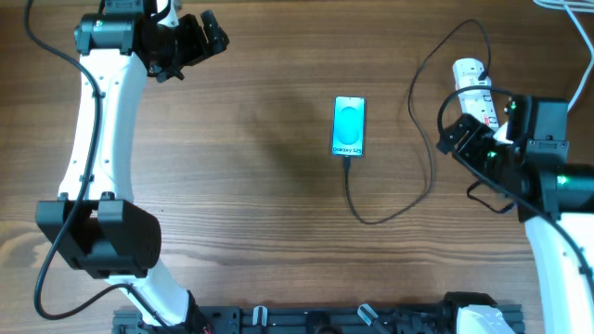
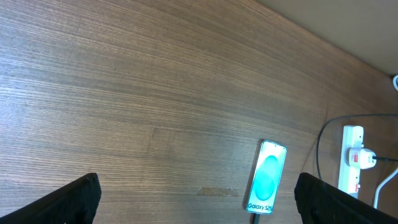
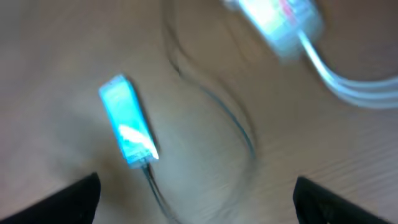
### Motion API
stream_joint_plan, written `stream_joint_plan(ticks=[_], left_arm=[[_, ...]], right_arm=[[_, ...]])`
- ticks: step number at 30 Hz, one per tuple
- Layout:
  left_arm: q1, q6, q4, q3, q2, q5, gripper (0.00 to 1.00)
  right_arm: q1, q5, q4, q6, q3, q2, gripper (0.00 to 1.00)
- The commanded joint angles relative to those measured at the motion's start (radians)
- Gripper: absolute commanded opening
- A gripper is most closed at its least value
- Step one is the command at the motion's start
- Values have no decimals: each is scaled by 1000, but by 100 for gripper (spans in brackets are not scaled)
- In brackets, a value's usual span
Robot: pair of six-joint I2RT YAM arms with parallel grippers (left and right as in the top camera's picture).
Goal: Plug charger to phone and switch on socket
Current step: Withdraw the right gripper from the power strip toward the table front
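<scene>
The phone [image 1: 349,126] lies flat mid-table with its cyan screen up; it also shows in the left wrist view [image 2: 268,185] and, blurred, in the right wrist view [image 3: 127,121]. The black charger cable [image 1: 394,209] runs from the phone's near end in a loop to the socket [image 1: 473,83], a white power strip at the far right, partly under my right arm. The plug tip sits at the phone's bottom edge. My left gripper [image 1: 190,42] is open and empty at the far left. My right gripper [image 1: 464,139] is open and empty, just in front of the socket.
A thick white cord [image 1: 566,14] leaves the socket toward the far right corner. The socket with a white adapter shows in the left wrist view [image 2: 354,163]. A black rail [image 1: 306,320] runs along the table's near edge.
</scene>
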Motion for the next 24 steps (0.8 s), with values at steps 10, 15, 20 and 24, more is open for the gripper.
stream_joint_plan(ticks=[10,15,20,24], left_arm=[[4,17,2,-5,6,-3,100],[4,17,2,-5,6,-3,100],[4,17,2,-5,6,-3,100],[4,17,2,-5,6,-3,100]], right_arm=[[5,-183,799,-392,-771,-868,100],[15,-184,870,-505,-907,-1050,100],[72,-183,928,-655,-962,-1093,100],[96,-180,1036,-674,-1048,-1110,100]])
